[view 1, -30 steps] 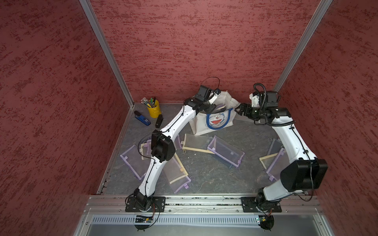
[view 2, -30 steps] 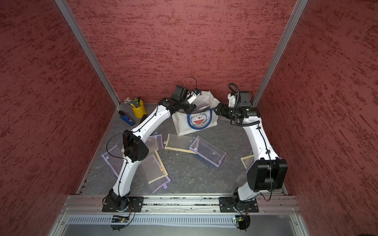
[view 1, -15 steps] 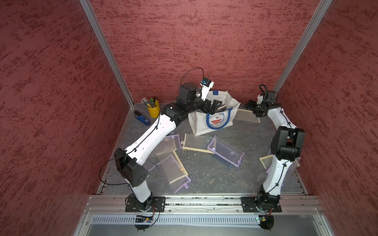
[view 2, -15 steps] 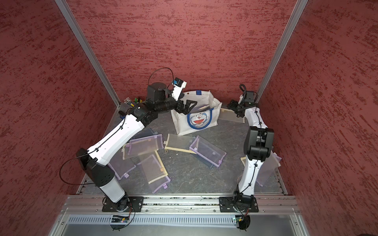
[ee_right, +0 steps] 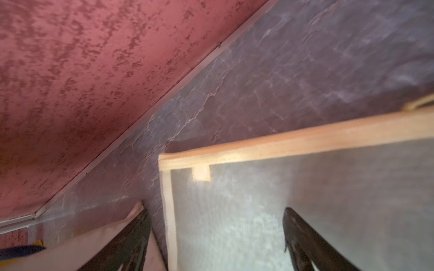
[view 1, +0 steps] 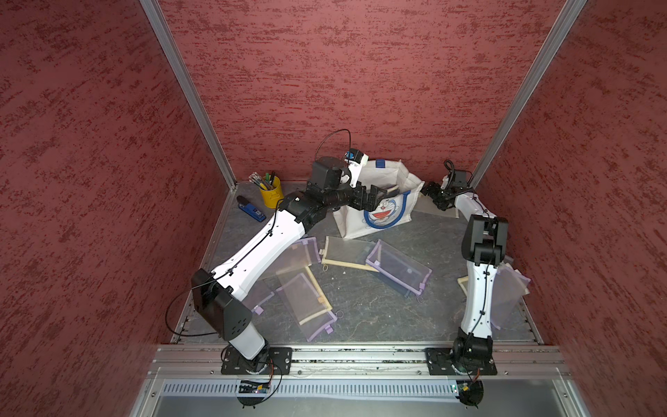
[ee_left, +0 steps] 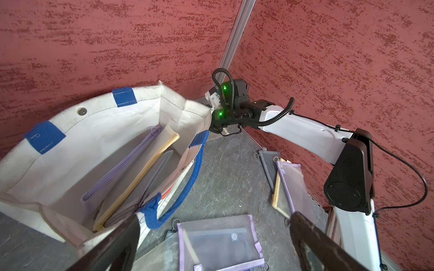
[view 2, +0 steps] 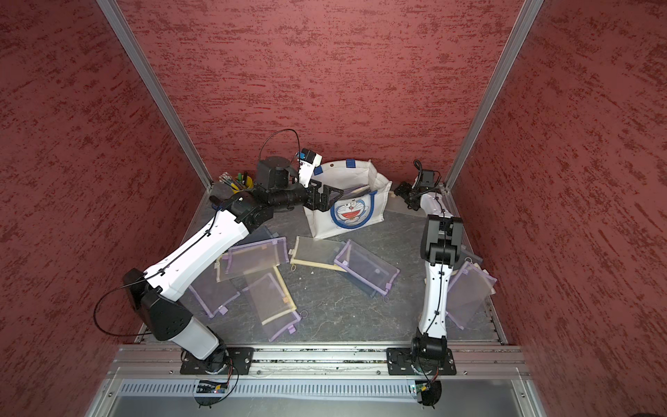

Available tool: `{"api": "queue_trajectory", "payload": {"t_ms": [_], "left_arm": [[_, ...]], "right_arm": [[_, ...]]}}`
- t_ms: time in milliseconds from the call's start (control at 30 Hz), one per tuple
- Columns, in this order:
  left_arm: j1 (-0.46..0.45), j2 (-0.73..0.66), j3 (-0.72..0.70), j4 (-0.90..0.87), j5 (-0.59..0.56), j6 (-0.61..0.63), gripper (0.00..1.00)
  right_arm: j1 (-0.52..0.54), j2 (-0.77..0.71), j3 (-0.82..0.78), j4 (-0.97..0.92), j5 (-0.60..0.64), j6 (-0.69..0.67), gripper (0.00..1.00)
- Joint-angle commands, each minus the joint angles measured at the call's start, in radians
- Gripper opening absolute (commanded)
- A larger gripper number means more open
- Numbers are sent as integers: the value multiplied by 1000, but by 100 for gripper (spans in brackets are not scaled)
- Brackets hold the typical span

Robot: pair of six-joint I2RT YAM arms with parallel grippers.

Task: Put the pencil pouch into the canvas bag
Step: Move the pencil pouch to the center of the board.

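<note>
The white canvas bag (view 1: 388,216) (view 2: 355,216) with blue handles stands open at the back. In the left wrist view its rim (ee_left: 98,110) frames a purple-zip pencil pouch (ee_left: 124,169), a yellow-zip one (ee_left: 145,171) and a grey one standing inside. My left gripper (view 1: 375,196) (view 2: 326,196) (ee_left: 215,217) is open and empty beside the bag's left front corner. My right gripper (view 1: 431,191) (view 2: 402,191) (ee_right: 215,211) is open, low in the back right corner. Its fingers straddle a flat yellow-trimmed mesh pouch (view 1: 433,209) (ee_right: 305,187); I cannot tell whether they touch it.
Several mesh pouches lie on the grey floor: a purple one (view 1: 399,267), a yellow-edged one (view 1: 346,252), more under the left arm (view 1: 306,299) and behind the right arm (view 1: 509,289). A yellow pen cup (view 1: 270,193) and a blue object (view 1: 251,211) sit back left. Red walls close three sides.
My left gripper has drawn back from over the bag's mouth to its left front corner and opened. My right gripper has left the bag's right rim for the back right corner.
</note>
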Motion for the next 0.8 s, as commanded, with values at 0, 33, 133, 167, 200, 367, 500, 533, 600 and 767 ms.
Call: {"api": "queue_trajectory", "payload": {"t_ms": [0, 33, 133, 167, 200, 367, 500, 533, 600, 767], "left_arm": [[9, 14, 5, 13, 18, -22, 100], [11, 19, 7, 13, 18, -20, 100], [20, 24, 2, 25, 22, -23, 100], [22, 23, -4, 33, 24, -24, 100], [25, 22, -9, 40, 27, -26, 100], [31, 14, -42, 69, 32, -28, 100], [34, -1, -85, 102, 42, -33, 100], [34, -5, -96, 112, 44, -34, 100], [35, -17, -117, 124, 47, -34, 100], [44, -59, -169, 148, 53, -26, 100]], "right_arm": [[2, 16, 23, 21, 23, 44, 88], [2, 23, 21, 20, 22, 50, 88], [1, 29, 4, 11, 23, 59, 86], [2, 24, -7, 6, 27, 59, 86], [3, 13, -28, 9, 32, 64, 86], [3, -101, -242, 84, 55, 95, 86], [5, -196, -409, 132, 56, 106, 85], [7, -215, -442, 136, 57, 101, 85], [11, -246, -489, 132, 54, 88, 85], [17, -335, -632, 146, 38, 83, 86]]}}
